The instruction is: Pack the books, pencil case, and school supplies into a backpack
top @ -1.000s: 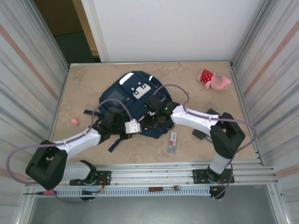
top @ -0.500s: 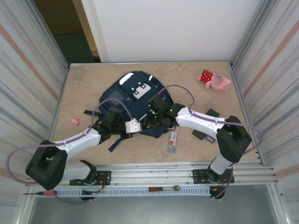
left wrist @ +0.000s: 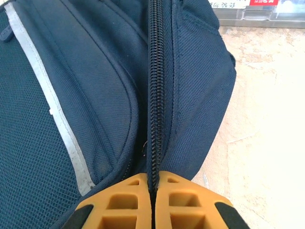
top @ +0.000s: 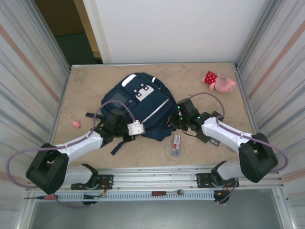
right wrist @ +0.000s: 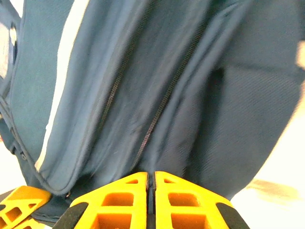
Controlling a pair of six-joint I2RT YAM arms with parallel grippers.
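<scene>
Beige stone-patterned table (top: 81,90), ribbed metal walls at 3 and 9 o'clock. The navy backpack (top: 136,100) lies centre with a bare margin around it. The left gripper (left wrist: 152,191) is closed over its zipper line at 6 o'clock, the right gripper (right wrist: 151,191) closed at 4 o'clock. At 5 o'clock lies the white pack (top: 176,144) — print unreadable.

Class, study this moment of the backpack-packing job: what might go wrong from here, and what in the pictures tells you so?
1. The zip looks open, and the left gripper pinches the backpack right at it; a pull may drag the whole backpack rather than open it wider.
2. A dragged backpack could shove the white pack, which lies close to its near edge.
</scene>
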